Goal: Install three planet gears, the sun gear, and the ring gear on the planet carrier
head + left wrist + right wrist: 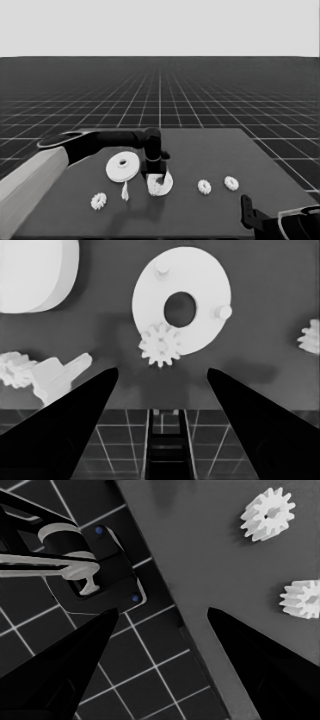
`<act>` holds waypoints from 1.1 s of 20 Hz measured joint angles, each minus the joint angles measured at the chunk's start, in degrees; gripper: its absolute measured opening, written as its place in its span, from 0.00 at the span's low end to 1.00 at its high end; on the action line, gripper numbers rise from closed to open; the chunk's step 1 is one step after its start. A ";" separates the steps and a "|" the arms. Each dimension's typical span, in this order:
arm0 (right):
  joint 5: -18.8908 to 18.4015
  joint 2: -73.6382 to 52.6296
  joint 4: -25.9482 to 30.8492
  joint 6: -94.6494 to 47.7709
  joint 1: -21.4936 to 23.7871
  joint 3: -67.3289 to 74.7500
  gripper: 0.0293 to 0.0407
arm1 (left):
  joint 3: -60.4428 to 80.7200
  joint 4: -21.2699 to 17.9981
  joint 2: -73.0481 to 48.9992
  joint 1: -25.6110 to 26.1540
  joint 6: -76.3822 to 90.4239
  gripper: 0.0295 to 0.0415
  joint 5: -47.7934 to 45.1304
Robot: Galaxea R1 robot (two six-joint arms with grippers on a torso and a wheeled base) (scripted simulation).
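Note:
My left gripper (156,175) has reached in to mid-table and hangs open just above the planet carrier (166,183), the smaller round part. In the left wrist view the carrier (210,280) shows two bare pegs, and one planet gear (160,345) sits on its edge, just beyond the open left gripper (162,371), which holds nothing. The ring gear (122,167), the larger round part, lies left of the carrier. Loose gears lie at the front left (98,201) and to the right (204,186), (231,183). The right gripper (246,207) waits at the front right corner.
A thin white piece (125,191) lies in front of the ring gear, close to the carrier's left side. The right wrist view shows the two right-hand gears (267,514), (302,599) near the table's edge, with dark machinery (95,575) beyond it.

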 joint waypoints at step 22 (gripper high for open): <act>0.00 0.00 0.00 0.00 0.00 0.00 0.81 | 17.53 13.35 -39.95 15.18 20.27 0.15 -10.20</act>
